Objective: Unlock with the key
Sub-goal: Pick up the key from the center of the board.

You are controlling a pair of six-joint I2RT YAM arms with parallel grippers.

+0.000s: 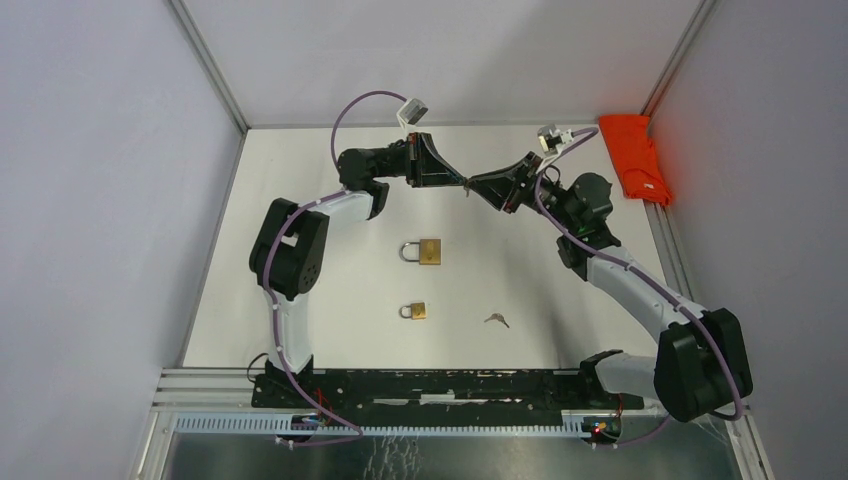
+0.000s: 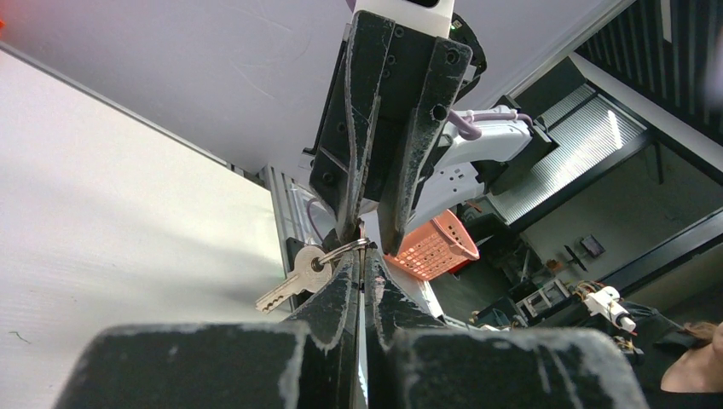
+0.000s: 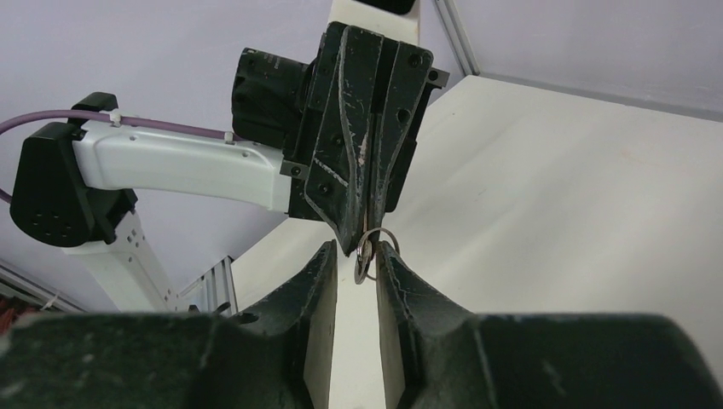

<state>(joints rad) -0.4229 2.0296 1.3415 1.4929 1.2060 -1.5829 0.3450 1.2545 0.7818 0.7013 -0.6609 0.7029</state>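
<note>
**Top external.**
- Item 1: left gripper and right gripper. Both are black and wedge-shaped, and they meet tip to tip in the air above the far half of the white table.
- Item 2: large padlock, brass body and steel shackle, lying flat. The small padlock is the same pattern and lies nearer the bases.
- Item 3: loose key on the table, right of the small padlock.
- Item 4: red cloth, crumpled, at the far right edge.
- Step, as judged: passing the key from 1 arm to the other, with no lock approached yet.

**Left wrist.**
- The left gripper is clenched on a thin wire key ring.
- The key is flat silvery metal with a toothed blade. It dangles from the ring to 1 side.
- The right gripper's scuffed fingers reach in from above, parted, straddling the ring.

**Right wrist.**
- The ring sits between the right gripper's 2 separated pads. Daylight shows between them, so no firm grip is shown.
- The key itself is hidden here.

**Next move, as judged.** The right jaws must pinch the ring or the key's bow squarely before the left lets go. A thin ring can swivel or slip.
</note>
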